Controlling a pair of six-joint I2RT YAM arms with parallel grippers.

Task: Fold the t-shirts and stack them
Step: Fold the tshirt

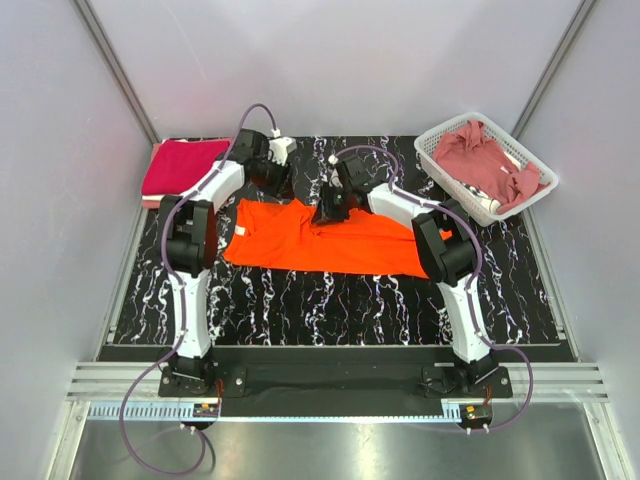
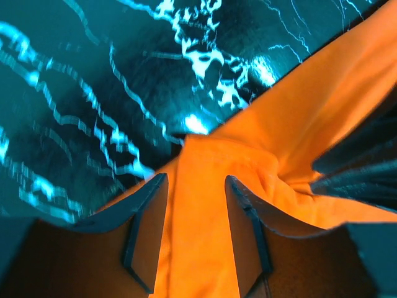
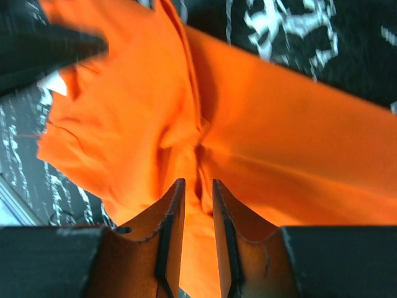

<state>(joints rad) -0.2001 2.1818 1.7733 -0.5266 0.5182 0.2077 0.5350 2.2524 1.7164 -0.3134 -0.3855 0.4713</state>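
Note:
The bright orange t-shirt [image 1: 330,245] lies spread on the black marbled table. My left gripper [image 1: 277,178] is over its far edge. In the left wrist view its jaws [image 2: 195,186] stand apart, with smooth orange cloth [image 2: 205,211] lying between them. My right gripper [image 1: 330,207] is at the shirt's far middle. Its jaws [image 3: 195,186] are nearly together on a raised fold of the orange cloth [image 3: 124,112], with creases running out from it. A crimson-magenta shirt [image 1: 183,165] lies folded at the far left. A dusty rose shirt [image 1: 482,160] lies crumpled in the basket.
The white lattice basket [image 1: 437,152] stands at the far right of the table. Grey walls close in the far side and both sides. The two grippers are close together, each showing as a dark blur in the other's wrist view.

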